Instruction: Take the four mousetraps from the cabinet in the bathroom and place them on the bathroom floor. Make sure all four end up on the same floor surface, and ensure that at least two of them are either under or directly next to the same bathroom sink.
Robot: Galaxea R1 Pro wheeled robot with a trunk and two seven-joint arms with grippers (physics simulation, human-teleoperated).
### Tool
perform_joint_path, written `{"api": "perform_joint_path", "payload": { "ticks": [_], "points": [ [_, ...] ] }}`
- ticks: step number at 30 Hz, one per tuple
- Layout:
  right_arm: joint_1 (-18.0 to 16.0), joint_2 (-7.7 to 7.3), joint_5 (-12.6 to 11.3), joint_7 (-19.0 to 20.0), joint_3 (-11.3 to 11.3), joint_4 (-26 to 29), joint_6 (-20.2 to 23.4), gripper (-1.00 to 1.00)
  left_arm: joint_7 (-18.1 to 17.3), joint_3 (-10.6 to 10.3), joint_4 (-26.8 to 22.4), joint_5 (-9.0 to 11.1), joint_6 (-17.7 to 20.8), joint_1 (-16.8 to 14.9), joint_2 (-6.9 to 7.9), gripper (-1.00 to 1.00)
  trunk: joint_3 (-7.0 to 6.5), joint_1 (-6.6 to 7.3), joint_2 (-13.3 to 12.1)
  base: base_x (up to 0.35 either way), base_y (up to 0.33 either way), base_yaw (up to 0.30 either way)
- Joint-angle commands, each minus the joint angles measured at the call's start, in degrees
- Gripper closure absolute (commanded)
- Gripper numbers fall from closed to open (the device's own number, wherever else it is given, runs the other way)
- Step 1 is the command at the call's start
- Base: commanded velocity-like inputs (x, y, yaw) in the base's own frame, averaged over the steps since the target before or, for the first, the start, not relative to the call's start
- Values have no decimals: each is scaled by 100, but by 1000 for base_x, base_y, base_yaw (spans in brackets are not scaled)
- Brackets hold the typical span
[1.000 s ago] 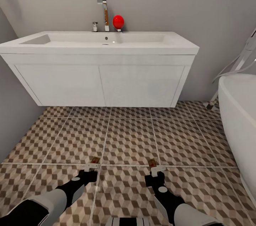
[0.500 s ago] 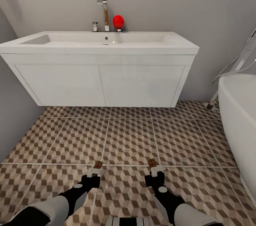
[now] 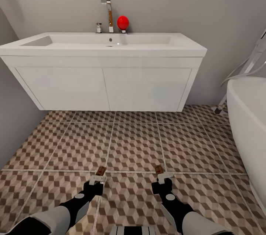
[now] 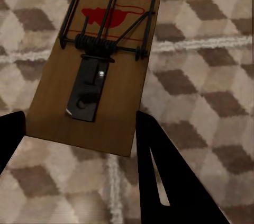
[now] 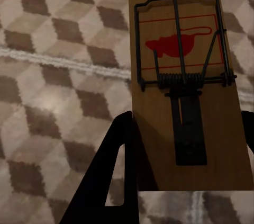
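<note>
Room: bathroom with a white sink (image 3: 107,44) on a wall-hung vanity, a chrome tap (image 3: 108,13) and a red ball-shaped object (image 3: 123,22) behind the basin, and a white bathtub (image 3: 247,116) at the right.
Floor: bathroom floor (image 3: 136,142) of cube-patterned tiles in brown, beige and white with pale grout lines.
Left tool (image 3: 97,179): low over the floor in front of the sink, closed on a mousetrap (image 3: 100,171); in the left wrist view the wooden board (image 4: 100,60) sits between the two dark fingers (image 4: 169,176), wire bar and red mouse print facing the camera.
Right tool (image 3: 163,177): level with the left, closed on a second mousetrap (image 3: 159,170); the right wrist view shows its board (image 5: 185,86) clamped between the fingers (image 5: 114,171) above a grout line.
Spacing: the two traps are well apart, both near a grout line.
</note>
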State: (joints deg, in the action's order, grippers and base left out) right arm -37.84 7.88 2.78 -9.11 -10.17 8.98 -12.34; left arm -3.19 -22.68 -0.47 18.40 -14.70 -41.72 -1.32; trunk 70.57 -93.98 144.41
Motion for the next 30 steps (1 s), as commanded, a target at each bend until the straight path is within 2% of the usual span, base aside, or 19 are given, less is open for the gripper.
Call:
{"api": "perform_joint_path", "payload": {
  "ticks": [1,7,12,14,19,21,30],
  "points": [
    [-4,2,33,-47,-28,-8,-6,100,-33,-34,10,38,-91,-4,-2,100,4,1,2,0,0,0],
    [-4,3,51,-47,-25,-3,-3,100,-33,-38,-34,18,-233,-3,-8,100,4,1,2,0,0,0],
    [-4,-8,42,-47,-2,57,56,100,-33,-56,-82,18,-183,-4,-5,100,4,1,2,0,0,0],
    [3,-8,24,-47,6,80,120,100,-33,-61,-204,22,-79,-6,30,100,4,1,2,0,0,0],
    [-140,-3,-12,-47,21,106,695,100,-40,-61,-765,30,652,-9,222,100,4,1,2,0,0,0],
    [-222,0,-22,-48,24,109,798,100,-45,-61,-843,37,775,-12,254,100,4,1,2,0,0,0],
    [-340,11,-30,-50,29,112,929,100,-58,-61,-923,29,879,-20,276,100,4,1,2,0,0,0]
  ]
}}
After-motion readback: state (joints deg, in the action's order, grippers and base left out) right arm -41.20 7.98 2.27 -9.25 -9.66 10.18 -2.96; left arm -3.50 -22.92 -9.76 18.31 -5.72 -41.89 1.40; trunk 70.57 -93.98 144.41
